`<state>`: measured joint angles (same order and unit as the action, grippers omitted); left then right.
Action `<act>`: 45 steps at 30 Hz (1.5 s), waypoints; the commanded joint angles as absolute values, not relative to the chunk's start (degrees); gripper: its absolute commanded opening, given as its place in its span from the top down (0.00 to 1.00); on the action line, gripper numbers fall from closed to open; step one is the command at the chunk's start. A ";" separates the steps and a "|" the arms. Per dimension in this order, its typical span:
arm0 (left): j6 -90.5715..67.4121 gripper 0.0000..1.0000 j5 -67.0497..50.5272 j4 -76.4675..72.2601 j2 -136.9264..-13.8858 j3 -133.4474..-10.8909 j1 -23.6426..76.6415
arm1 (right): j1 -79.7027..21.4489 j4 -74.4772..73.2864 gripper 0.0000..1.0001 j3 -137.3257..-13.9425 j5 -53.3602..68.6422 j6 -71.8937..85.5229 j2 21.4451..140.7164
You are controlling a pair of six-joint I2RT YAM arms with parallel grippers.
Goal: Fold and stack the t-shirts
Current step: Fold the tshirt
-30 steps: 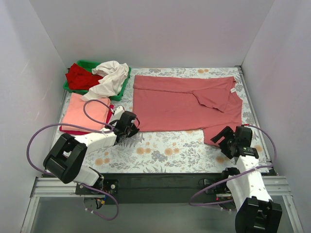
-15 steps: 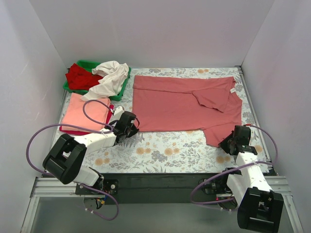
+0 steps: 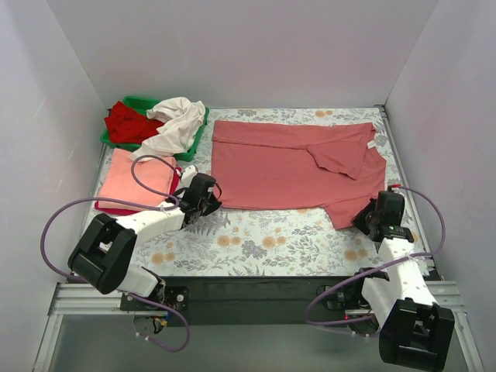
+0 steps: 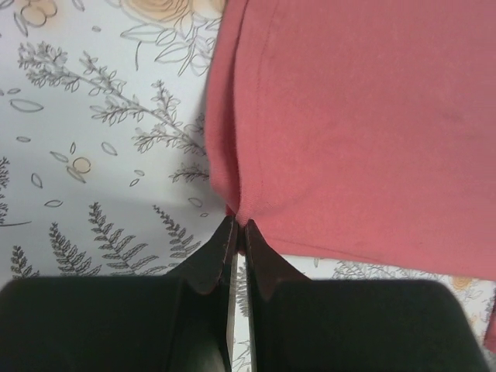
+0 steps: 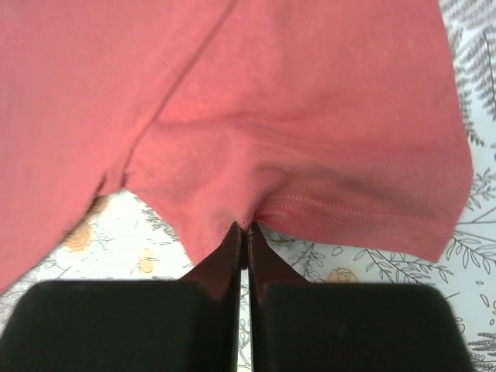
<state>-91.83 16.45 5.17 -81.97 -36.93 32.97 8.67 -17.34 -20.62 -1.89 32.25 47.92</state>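
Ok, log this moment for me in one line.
left gripper: shut on rose shirt, hem corner | right gripper: shut on its near sleeve | shirt: spread on table, not lifted

Both arms are in shot: the left arm [image 3: 116,246] and right arm [image 3: 403,279] wear white shells broken up by chunky black joint housings, each trailing a looping purple cable [image 3: 46,229]. The left gripper [image 3: 214,200] and right gripper [image 3: 363,221] are matte black, and up close the fingers [image 4: 213,260] taper to slim wedge tips.
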 commanded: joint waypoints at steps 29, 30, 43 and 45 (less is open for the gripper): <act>-83.06 1.00 11.43 7.56 -96.58 -62.04 23.12 | 5.19 -14.24 0.99 -60.53 2.46 29.36 78.21; -82.88 1.00 11.43 7.56 -97.20 -63.36 22.85 | 5.10 -14.33 0.99 -61.69 2.55 29.27 80.22; -78.75 1.00 8.97 9.49 -108.88 -75.76 19.43 | 4.04 -15.03 0.99 -78.20 2.20 27.69 95.09; -78.58 1.00 8.70 9.93 -110.03 -77.69 18.64 | 3.78 -15.29 0.99 -79.88 1.94 27.69 97.54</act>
